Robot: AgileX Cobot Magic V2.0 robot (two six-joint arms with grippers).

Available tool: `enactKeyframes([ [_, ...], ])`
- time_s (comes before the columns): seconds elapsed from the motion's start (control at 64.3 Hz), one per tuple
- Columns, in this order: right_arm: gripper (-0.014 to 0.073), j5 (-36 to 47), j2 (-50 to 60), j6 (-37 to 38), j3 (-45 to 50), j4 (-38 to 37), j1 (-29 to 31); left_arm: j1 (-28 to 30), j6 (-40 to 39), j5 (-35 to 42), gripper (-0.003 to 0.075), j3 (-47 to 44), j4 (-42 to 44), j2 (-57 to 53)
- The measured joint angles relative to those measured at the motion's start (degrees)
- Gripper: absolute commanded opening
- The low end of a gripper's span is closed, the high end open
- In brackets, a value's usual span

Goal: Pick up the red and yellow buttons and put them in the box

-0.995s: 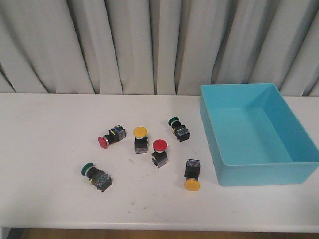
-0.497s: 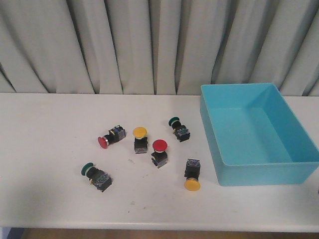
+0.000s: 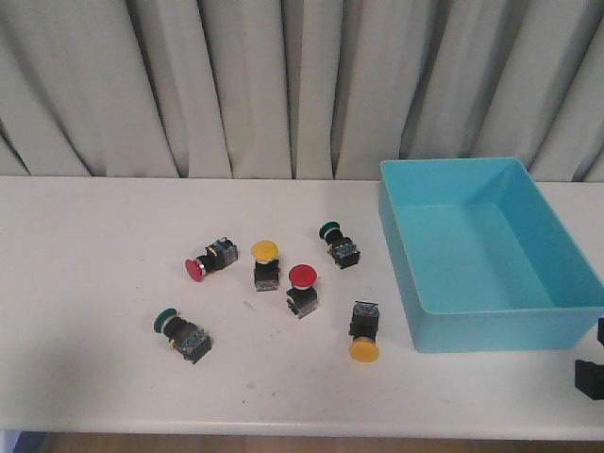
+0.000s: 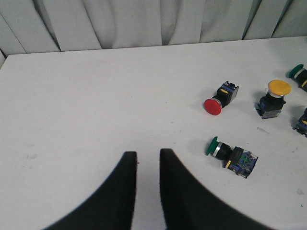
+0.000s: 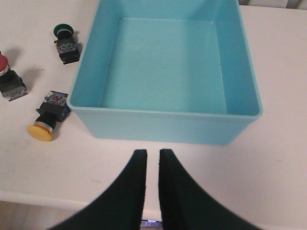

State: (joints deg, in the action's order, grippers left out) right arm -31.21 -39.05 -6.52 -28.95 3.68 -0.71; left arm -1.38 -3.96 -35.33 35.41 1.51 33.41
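In the front view, two red buttons and two yellow buttons are scattered on the white table, left of the turquoise box. My left gripper is empty with its jaws nearly together, over bare table short of a lying red button and an upright yellow button. My right gripper is empty with its jaws nearly together, just in front of the box's near wall. It shows at the front view's right edge. A yellow button lies to its left.
Two green-capped switches lie among the buttons. One of them lies close to my left gripper, and the other lies beside the box. Grey curtains hang behind the table. The table's front edge is near.
My right gripper has come into the front view at the lower right corner, beside the box. The buttons and the box have not moved.
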Motion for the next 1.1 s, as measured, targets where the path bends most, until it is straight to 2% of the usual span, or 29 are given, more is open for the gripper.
enactKeyframes([
  [0.062, 0.0321, 0.0, 0.0, -0.1, 0.0, -0.1, 0.0, 0.0, 0.0, 0.2, 0.0468, 0.0, 0.0, 0.0],
  [0.155, 0.0455, 0.0, 0.0, -0.1, 0.0, -0.2, 0.0, 0.0, 0.2, 0.4, 0.0577, 0.0, 0.0, 0.0],
  [0.233, 0.0538, 0.0, 0.0, -0.1, 0.0, -0.2, 0.0, 0.0, 1.6, 0.4, 0.0615, 0.0, 0.0, 0.0],
  [0.295, 0.0567, 0.0, 0.0, -0.2, 0.0, -0.2, 0.0, 0.0, 3.4, 0.4, 0.0614, 0.0, -0.2, 0.0],
  [0.42, 0.0574, 0.0, 0.0, -0.2, 0.0, -0.2, 0.0, -1.2, 8.1, -0.1, 0.0589, 1.6, -2.5, 1.2],
  [0.575, 0.0572, -0.1, 0.0, -0.2, 0.0, -0.2, 0.0, -5.9, 19.6, -1.8, 0.0551, 5.6, -9.2, 6.7],
  [0.886, 0.0572, -0.4, 0.0, -0.2, 0.0, -0.2, 0.0, -15.1, 42.2, -1.7, 0.0533, 13.3, -23.8, 27.4],
  [1.104, 0.0572, -0.4, 0.0, -0.2, 0.0, -0.2, 0.0, -20.8, 50.3, 0.6, 0.0533, 20.9, -29.6, 43.3],
])
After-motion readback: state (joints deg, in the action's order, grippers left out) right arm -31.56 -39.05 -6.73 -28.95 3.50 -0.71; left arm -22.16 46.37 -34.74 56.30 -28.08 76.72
